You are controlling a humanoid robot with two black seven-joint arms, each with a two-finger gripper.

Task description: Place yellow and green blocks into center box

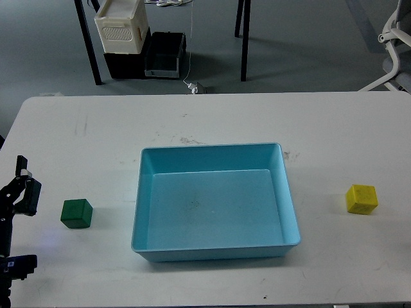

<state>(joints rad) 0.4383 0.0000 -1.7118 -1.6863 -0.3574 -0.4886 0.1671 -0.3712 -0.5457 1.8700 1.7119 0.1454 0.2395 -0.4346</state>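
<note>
The dark green block (pixel 77 213) sits on the white table (pixel 212 119) to the left of the light-blue center box (pixel 215 249). The yellow block (pixel 361 199) sits on the table to the right of the box. The box holds nothing. My left gripper (pixel 26 183) is at the far left edge, a short way left of the green block and apart from it. Its fingers (pixel 31 196) look spread, with nothing between them. My right gripper is out of view.
Beyond the table's far edge, a white slatted crate (pixel 121 25) and a black bin (pixel 164 54) stand on the floor between dark table legs. A white chair base (pixel 393 51) is at the top right.
</note>
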